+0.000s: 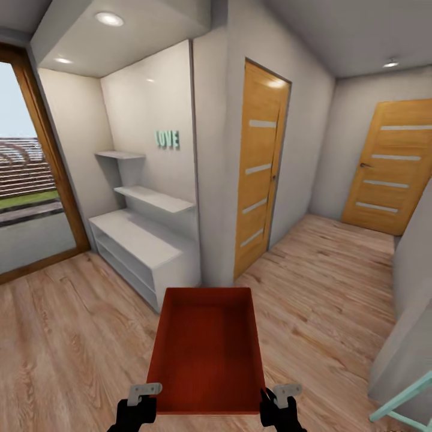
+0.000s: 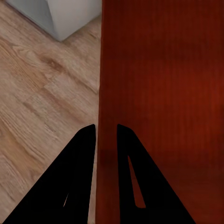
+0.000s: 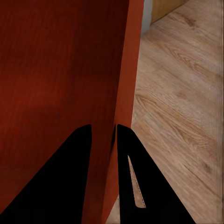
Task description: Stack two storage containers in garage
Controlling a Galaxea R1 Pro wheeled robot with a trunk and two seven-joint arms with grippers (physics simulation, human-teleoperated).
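Container (image 1: pixel 207 351), one red bin at the lower centre of the frame, is held above the plank floor (image 1: pixel 66 324) with the left gripper (image 2: pixel 106 133) and right gripper (image 3: pixel 103 133) each clamped on a side wall, so transport is underway and stacking remains undone.

We see a light wood plank floor (image 1: pixel 72 312), a white alcove with shelves (image 1: pixel 153 198) and "LOVE" lettering (image 1: pixel 168 139) at eleven o'clock, a wood-framed glass door (image 1: pixel 30 180) at nine, and two slatted wooden doors (image 1: pixel 259 168) at one and two under recessed ceiling lights (image 1: pixel 109 19).
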